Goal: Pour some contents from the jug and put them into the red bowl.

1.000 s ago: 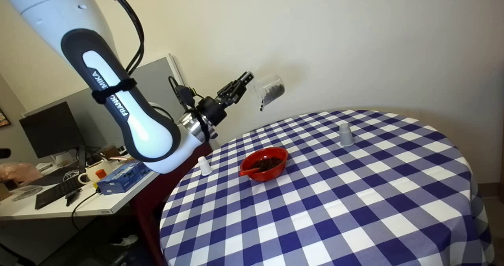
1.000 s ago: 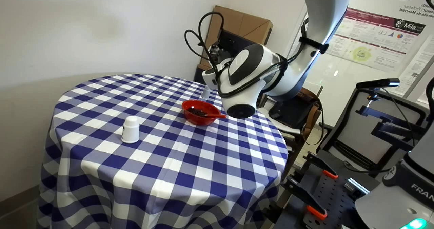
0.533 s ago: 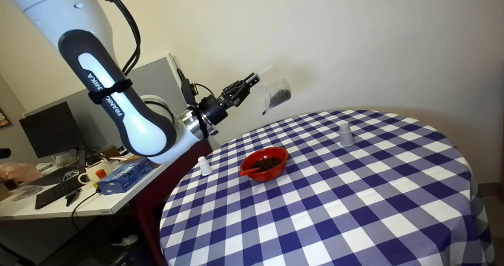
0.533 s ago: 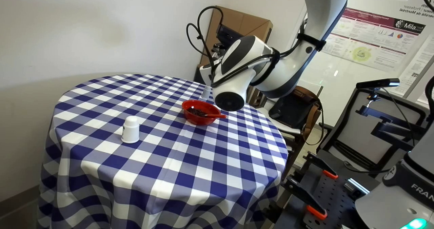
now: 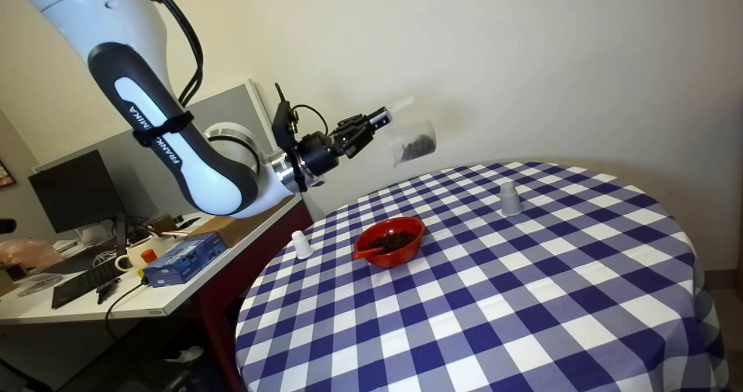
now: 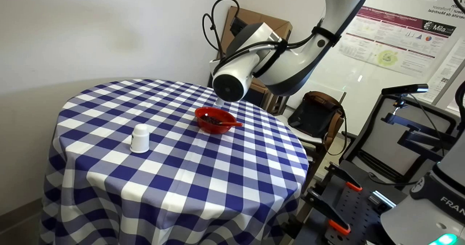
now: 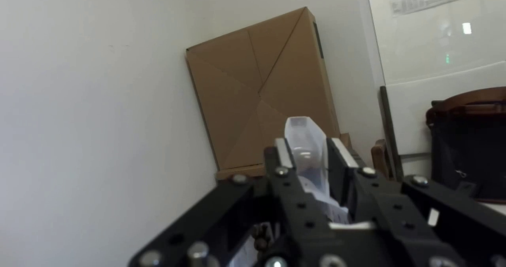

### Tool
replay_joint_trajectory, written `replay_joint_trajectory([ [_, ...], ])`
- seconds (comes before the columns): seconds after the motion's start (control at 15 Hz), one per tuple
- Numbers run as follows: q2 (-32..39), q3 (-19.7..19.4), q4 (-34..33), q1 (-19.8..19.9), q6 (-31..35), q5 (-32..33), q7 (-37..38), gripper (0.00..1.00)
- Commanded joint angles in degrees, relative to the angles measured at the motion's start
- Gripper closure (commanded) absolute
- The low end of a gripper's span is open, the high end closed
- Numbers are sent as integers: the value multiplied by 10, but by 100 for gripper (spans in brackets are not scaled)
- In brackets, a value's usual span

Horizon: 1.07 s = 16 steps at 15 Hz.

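Note:
The jug (image 5: 413, 141) is greyish, translucent and tilted almost onto its side in the air, with dark bits lying along its lower wall and base. My gripper (image 5: 381, 117) is shut on its clear handle; the handle also shows between the fingers (image 7: 304, 152) in the wrist view. The jug hangs above the table, higher than the red bowl (image 5: 400, 258) and a little right of it in that exterior view. The bowl holds dark bits and a red spoon-like handle; it also shows in an exterior view (image 6: 214, 129), where the arm hides gripper and jug.
A white cup (image 5: 301, 245) stands left of the bowl and a grey-white cup (image 5: 510, 199) stands right of it, on the checked tablecloth (image 5: 493, 310). A desk with a blue box (image 5: 184, 259) is beside the table. A wall and a cardboard box (image 7: 261, 81) lie beyond the gripper.
The gripper and jug have moved right and slightly down in an exterior view, and the wrist has turned more level. The dark bit at the jug's lip is no longer seen. The bowl stayed put.

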<state>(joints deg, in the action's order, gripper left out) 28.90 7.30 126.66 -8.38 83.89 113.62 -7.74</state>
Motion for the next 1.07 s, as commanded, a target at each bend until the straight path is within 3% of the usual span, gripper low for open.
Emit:
replay_joint_trajectory([
  [0.0,-2,14,-30,10,26,-67,-4,88],
  [0.4,-16,32,-82,25,90,-248,-37,88],
  [1.0,-36,12,-212,69,126,-495,-112,88],
])
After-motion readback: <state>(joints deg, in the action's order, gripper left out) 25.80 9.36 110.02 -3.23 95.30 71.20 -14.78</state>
